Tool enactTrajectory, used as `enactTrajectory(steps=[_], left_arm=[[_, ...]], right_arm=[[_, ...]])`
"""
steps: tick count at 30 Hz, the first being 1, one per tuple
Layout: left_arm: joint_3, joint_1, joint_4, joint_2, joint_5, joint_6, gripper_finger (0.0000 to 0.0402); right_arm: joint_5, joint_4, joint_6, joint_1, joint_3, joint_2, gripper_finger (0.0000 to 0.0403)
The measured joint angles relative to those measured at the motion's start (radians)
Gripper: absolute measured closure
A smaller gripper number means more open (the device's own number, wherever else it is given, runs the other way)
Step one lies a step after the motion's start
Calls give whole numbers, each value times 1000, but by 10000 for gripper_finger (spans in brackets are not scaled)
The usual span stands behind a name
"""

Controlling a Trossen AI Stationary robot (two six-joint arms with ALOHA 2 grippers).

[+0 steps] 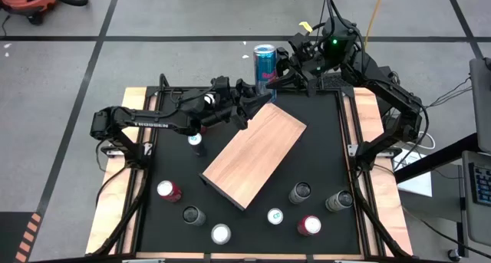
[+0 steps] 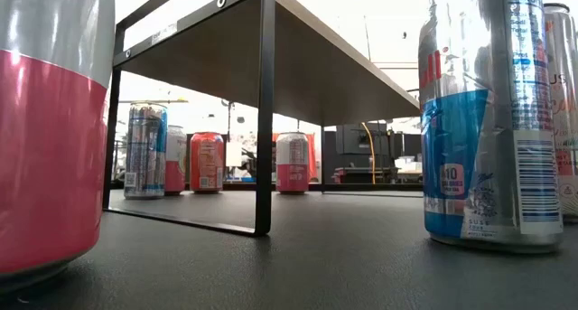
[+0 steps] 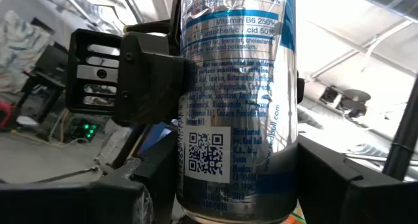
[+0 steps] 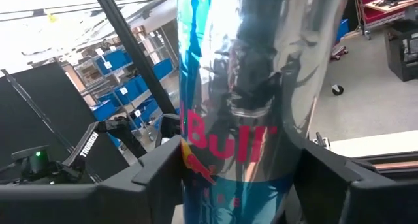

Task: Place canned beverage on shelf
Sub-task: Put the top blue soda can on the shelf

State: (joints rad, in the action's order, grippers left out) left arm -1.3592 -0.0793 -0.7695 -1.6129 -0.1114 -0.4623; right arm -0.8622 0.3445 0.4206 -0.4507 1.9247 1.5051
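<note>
We see a tall blue-and-silver Red Bull can (image 1: 264, 64) held upright above the far edge of the tabletop (image 1: 322, 163), between both arms. The left gripper (image 1: 257, 94) has its fingers clamped on the can; in the left wrist view the can (image 3: 238, 100) fills the space between its dark fingers (image 3: 150, 74). The right gripper (image 1: 285, 73) reaches in from the far right corner, its fingers on either side of the can (image 4: 255, 106); we cannot tell if they press it. The shelf (image 1: 255, 152), a tan wooden board, stands diagonally across the middle of the tabletop. Smaller cans stand along the near edge, among them a red one (image 1: 309, 225).
</note>
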Motion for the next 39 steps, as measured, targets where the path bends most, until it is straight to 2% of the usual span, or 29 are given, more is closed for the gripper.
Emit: enactTrajectory(steps=[3, 7, 13, 20, 27, 37, 39], left_arm=[[-1, 5, 8, 0, -27, 0, 148], [-1, 20, 15, 0, -111, 4, 115], [-1, 36, 21, 4, -150, 3, 86], [0, 64, 81, 61, -199, 6, 83], [1, 82, 302, 165, -267, -1, 83], [-6, 114, 328, 263, -390, 27, 83], [-44, 124, 402, 262, -400, 27, 83]], right_arm=[[-2, 1, 0, 0, 0, 0, 191], [10, -1, -6, -6, 0, 0, 190], [-5, -1, 6, -28, -1, 0, 189], [-8, -4, 12, -49, -1, -19, 188], [-11, 14, 8, -53, -1, -43, 188], [1, 197, -114, -12, 0, -50, 188], [25, 227, -154, 8, 0, -50, 188]])
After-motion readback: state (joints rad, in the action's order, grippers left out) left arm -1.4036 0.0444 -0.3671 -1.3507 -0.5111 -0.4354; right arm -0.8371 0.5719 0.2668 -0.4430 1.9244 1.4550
